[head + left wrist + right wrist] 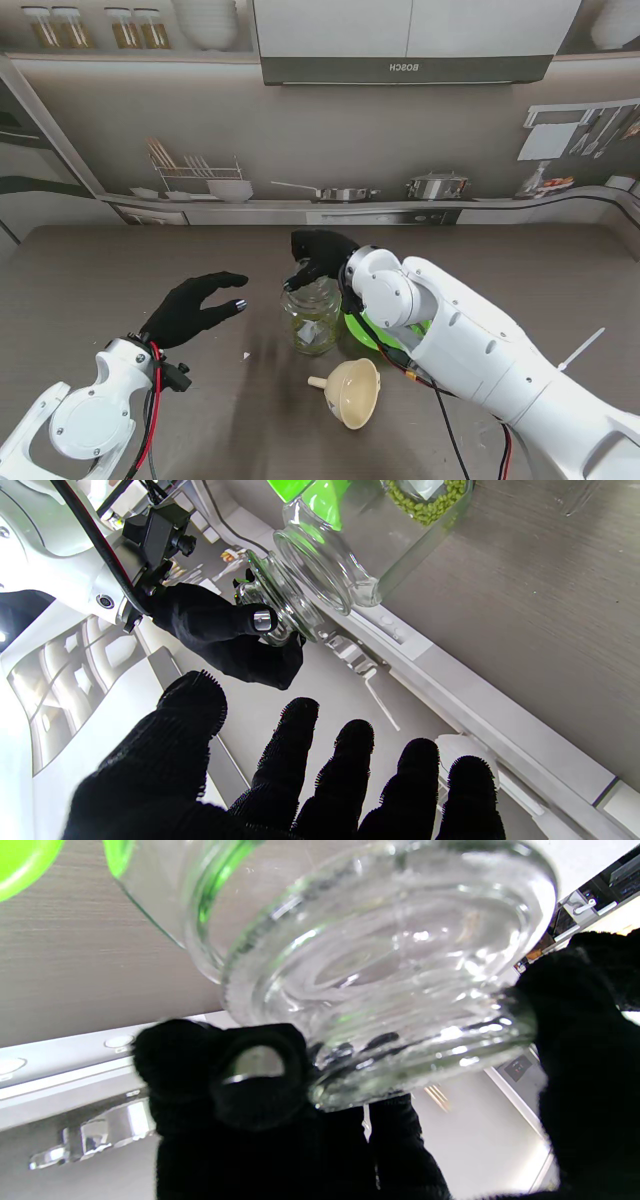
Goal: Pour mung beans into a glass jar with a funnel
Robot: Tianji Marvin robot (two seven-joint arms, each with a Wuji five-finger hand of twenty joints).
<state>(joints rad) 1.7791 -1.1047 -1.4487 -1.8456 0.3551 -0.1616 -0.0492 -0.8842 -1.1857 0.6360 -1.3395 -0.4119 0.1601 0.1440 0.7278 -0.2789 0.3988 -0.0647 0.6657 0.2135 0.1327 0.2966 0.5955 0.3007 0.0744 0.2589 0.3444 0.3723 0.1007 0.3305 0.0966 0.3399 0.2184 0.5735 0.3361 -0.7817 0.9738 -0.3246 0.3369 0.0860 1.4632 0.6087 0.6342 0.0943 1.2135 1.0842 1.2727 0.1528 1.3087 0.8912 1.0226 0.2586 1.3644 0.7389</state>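
The glass jar (311, 318) stands mid-table with mung beans (434, 502) in its base, its mouth hidden under the right hand (318, 256), which grips the glass lid (395, 1005) just off the rim. Nearer to me lies the cream funnel (352, 391) on its side; a green object (372, 330) is mostly blocked by the right arm. The left hand (192, 306) hovers left of the jar, fingers spread and holding nothing.

right hand (318, 255) gripping glass jar (311, 317) lid, funnel (352, 391) lying nearby, left hand (195, 307) spread

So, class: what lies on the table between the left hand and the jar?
In the stand view, only bare table separates the left hand from the jar; a tiny white speck lies nearer to me.
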